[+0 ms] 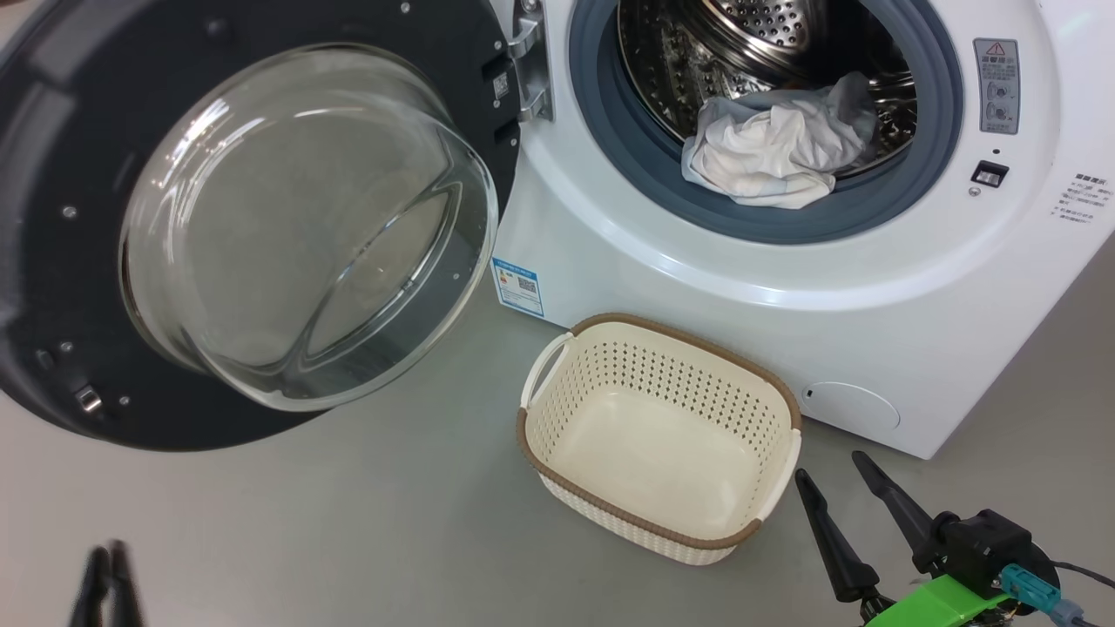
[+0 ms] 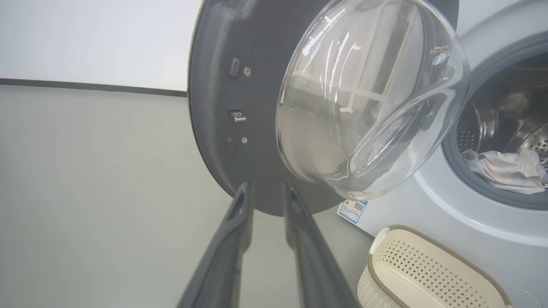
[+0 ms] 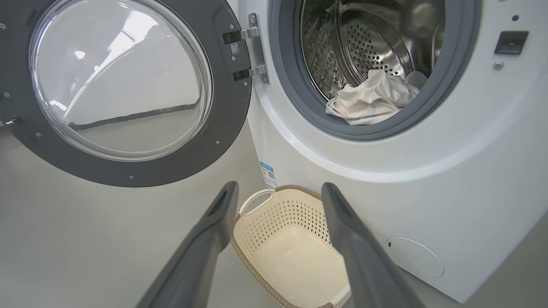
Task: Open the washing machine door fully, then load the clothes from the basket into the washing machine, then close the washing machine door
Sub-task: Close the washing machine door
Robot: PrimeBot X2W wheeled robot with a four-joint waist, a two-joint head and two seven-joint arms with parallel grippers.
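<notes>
Grey floor [image 1: 348,522] under everything. On it, at the upper right of the head view, the big white washing machine [image 1: 784,287], mouth uncovered, with a grey rubber gasket [image 1: 610,131] ringing the steel drum [image 1: 697,52].

Swung wide to the left on a metal hinge [image 1: 527,70], the washing machine door [image 1: 52,261]: dark rim, inner side facing out, bulging clear glass porthole [image 1: 296,226] in the middle.

In front of the machine, just beside its lower panel, the basket [image 1: 659,326]: upright on the floor, cream and perforated, brown rim, bare bottom showing.

In the mouth of the drum, bunched on the lower part of the gasket, the clothes [image 1: 775,152]: pale white cloth with a light blue edge.

At the lower right, just beside the basket and clear of it, the right pincer [image 1: 829,466]: spread wide, gripping nothing.

At the lower left corner, well apart from the basket, the left pincer [image 1: 109,549], blurred there. In the left wrist view, fingers [image 2: 239,222] parted by a narrow gap, nothing between them, tips near the door's lower edge. Contact with the door impossible to tell.

Smaller again: blue label sticker [image 1: 517,286] at the machine's lower left front, and round service flap [image 1: 849,405] low on its right.
</notes>
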